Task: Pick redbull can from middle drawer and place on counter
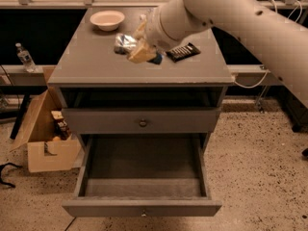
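Camera view: in the upper middle of the frame, the tan-fingered gripper is clamped on the dented silver-and-blue redbull can. The can's label cannot be read. It sits over the smooth grey counter, perhaps touching it. At the bottom, the wide grey middle drawer stands pulled out.

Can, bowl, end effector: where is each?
can (123, 43), camera view, silver side.
bowl (107, 18), camera view, bare inside.
end effector (136, 43), camera view, between fingertips, over the counter (91, 61), gripping the can.
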`<act>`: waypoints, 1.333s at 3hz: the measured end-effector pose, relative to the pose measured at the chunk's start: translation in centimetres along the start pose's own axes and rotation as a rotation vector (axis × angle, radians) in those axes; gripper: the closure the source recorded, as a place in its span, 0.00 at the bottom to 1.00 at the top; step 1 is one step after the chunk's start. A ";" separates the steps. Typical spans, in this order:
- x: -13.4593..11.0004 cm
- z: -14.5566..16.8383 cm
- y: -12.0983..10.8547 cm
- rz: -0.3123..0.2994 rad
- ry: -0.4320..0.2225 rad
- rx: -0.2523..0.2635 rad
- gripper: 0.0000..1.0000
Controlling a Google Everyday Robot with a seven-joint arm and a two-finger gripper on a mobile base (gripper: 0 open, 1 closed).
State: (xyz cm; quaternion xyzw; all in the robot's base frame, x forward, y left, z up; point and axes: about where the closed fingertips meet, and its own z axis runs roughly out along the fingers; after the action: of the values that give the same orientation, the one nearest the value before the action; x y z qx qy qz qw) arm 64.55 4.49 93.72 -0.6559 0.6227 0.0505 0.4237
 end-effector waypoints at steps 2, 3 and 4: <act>-1.7 8.7 -4.9 0.146 0.091 -0.036 1.00; -1.4 12.7 -6.4 0.209 0.149 -0.071 0.74; -1.1 14.6 -7.1 0.239 0.177 -0.089 0.50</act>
State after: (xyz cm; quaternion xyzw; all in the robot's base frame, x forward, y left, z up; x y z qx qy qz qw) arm 77.19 13.46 88.59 -0.5972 0.7284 0.0703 0.3285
